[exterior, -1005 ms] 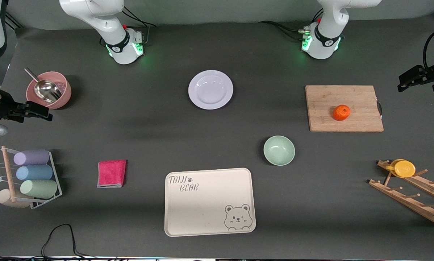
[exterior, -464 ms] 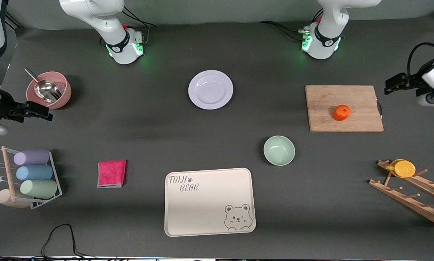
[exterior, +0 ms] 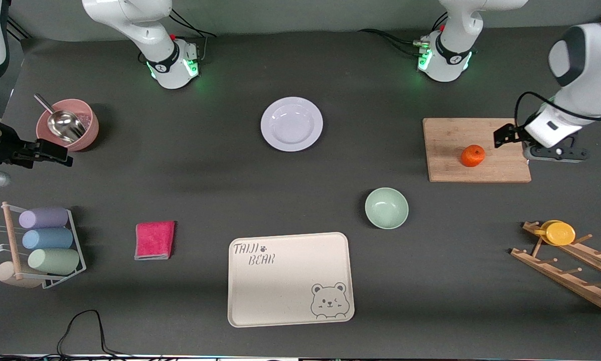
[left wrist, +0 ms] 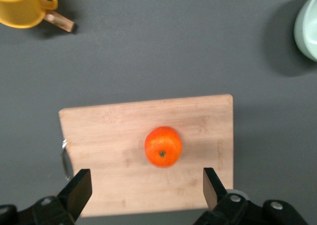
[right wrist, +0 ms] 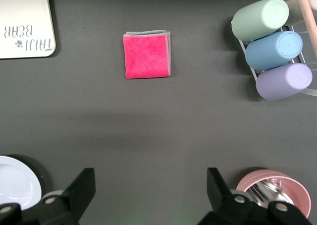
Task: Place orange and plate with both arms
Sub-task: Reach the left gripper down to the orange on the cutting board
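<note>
Dark grey tabletop. Nearest, cream bear tray (exterior: pixel 290 279), bare. Farther up, orange (exterior: pixel 473 155) on bamboo board (exterior: pixel 451 170); white plate (exterior: pixel 291 124) mid-table. Left gripper (left wrist: pixel 143 188) spread wide over board: centre, descend gently. Right gripper (right wrist: pixel 148 190) agape, waiting near pink bowl (exterior: pixel 87 131).

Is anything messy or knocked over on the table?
Nothing stands out. The orange sits on the cutting board, and the plate, green bowl and bear tray lie flat and unspilled.
</note>
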Tool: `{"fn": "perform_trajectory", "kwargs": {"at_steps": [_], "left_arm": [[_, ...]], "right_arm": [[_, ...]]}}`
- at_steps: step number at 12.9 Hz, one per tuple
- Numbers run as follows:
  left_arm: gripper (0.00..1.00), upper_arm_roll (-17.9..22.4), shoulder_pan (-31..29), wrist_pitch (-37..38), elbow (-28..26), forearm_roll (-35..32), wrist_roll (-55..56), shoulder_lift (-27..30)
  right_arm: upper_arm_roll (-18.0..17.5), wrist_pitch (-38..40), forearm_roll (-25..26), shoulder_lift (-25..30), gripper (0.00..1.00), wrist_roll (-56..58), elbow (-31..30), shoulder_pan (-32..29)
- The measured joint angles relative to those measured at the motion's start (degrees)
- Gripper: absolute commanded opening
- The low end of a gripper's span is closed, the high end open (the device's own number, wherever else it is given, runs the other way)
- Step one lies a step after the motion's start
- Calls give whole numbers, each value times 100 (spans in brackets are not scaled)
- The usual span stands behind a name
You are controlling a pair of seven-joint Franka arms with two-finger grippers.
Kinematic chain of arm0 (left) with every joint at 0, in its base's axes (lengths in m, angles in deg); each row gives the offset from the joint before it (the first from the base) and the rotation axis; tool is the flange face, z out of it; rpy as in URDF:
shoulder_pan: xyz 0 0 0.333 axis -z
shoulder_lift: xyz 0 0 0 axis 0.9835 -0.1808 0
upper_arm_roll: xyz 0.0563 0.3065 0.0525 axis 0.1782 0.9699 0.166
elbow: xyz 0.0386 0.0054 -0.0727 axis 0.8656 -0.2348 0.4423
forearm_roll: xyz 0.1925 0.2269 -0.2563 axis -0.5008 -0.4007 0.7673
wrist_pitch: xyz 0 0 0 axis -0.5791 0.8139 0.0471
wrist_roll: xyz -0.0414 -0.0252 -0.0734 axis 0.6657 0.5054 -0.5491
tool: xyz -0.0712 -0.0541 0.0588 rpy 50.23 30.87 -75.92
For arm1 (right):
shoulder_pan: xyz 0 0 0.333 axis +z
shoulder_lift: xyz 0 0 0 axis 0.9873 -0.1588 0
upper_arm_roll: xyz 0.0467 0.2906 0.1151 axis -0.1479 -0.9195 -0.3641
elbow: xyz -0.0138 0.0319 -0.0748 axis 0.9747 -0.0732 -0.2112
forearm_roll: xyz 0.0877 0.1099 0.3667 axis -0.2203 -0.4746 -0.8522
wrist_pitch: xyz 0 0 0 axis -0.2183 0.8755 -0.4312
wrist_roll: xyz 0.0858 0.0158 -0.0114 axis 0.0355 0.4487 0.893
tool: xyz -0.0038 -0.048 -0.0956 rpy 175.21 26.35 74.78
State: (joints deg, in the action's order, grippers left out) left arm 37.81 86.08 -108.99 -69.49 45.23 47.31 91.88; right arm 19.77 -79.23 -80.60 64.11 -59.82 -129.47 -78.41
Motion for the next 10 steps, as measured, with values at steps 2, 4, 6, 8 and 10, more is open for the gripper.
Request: {"fn": "perform_trajectory", "kwargs": {"at_steps": [2, 4, 6, 8, 10], "left_arm": [[100, 10, -20, -963, -700, 2, 0, -25], [100, 39, -44, -1526, -1128, 3, 0, -148], [100, 43, -61, -1917, -1294, 23, 3, -422], [100, 43, -65, -2293, -1405, 141, 3, -757], [100, 39, -64, -2546, -1428, 383, 3, -1056]], "right_arm": [[-2, 2, 0, 0, 100, -5, -1, 0], [-3, 5, 0, 0, 100, -7, -3, 0], [-4, 8, 0, 0, 100, -9, -5, 0], [-5, 12, 0, 1, 100, -13, -8, 0], [-6, 24, 0, 43, 100, -15, -75, 0]]}}
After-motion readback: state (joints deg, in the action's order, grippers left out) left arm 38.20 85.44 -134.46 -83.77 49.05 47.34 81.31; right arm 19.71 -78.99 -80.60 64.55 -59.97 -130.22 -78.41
